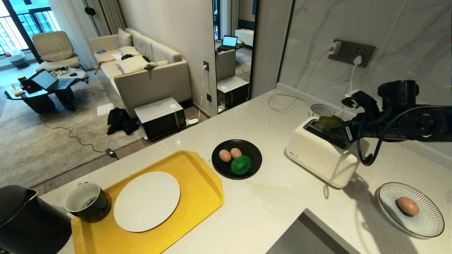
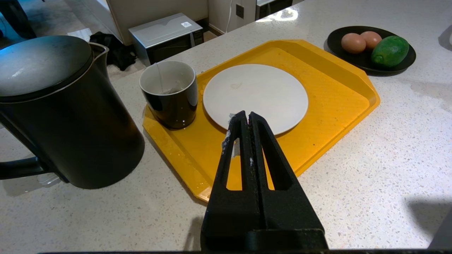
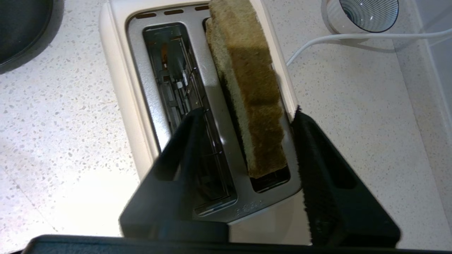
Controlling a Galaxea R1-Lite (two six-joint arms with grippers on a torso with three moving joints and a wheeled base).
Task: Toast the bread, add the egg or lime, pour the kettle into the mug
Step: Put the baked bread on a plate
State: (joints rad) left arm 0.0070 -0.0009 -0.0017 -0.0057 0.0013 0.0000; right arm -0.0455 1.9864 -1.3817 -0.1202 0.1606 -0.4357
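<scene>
The bread [image 3: 256, 102] was seen upright in the toaster's [image 3: 120, 106] outer slot, top edge sticking out. The right gripper [image 3: 247, 116] was held over it, fingers [image 3: 310, 141] apart on both sides, no contact visible. The left gripper [image 2: 243, 118] was shut, empty, in front of the yellow tray [image 2: 335, 88].

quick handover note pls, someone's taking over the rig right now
Right gripper: open, over the toaster, fingers straddling the bread, not gripping it.
Left gripper: shut, empty, parked in front of the yellow tray.
Bread stands in one toaster slot, top sticking out; other slot empty.
Two eggs and the lime lie on the black plate; a third egg on the striped plate.
Kettle beside the tray; mug and white plate on it.
Left: bread to white plate, egg or lime, pouring.
</scene>
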